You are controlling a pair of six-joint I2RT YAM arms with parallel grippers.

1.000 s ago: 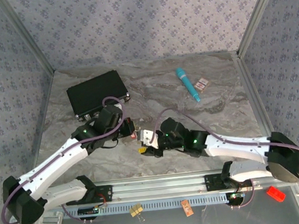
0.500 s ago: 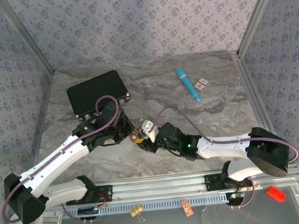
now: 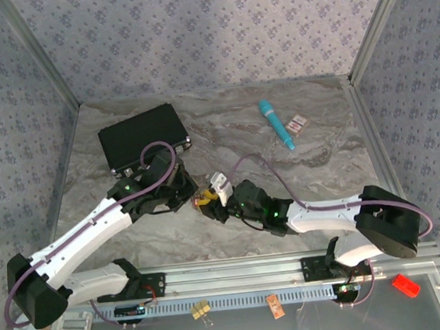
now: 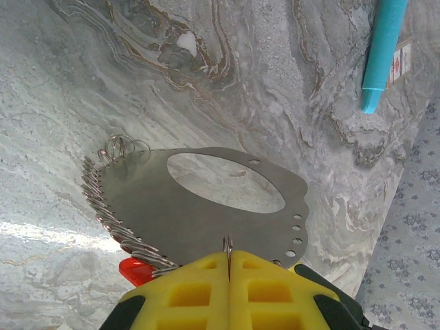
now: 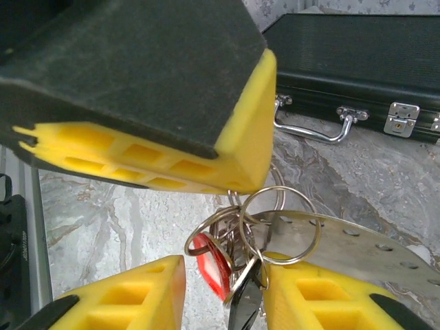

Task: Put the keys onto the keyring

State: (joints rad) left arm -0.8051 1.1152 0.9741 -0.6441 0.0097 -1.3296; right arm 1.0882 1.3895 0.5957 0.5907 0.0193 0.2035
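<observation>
Top external view: R claw (image 3: pixel 210 201) has slid in over the last sec, from a bit off to right up against L claw (image 3: pixel 194 196). L claw is clamped shut on the edge of the keyring (image 4: pixel 172 213), plate sticking out ahead of its fingertips, rings along the left rim. Red tag (image 5: pixel 210 265) and black key (image 5: pixel 245 306) hang btwn R claw's half-apart fingers; can't tell if they're pinched. Looks like threading is underway, not done yet.
</observation>
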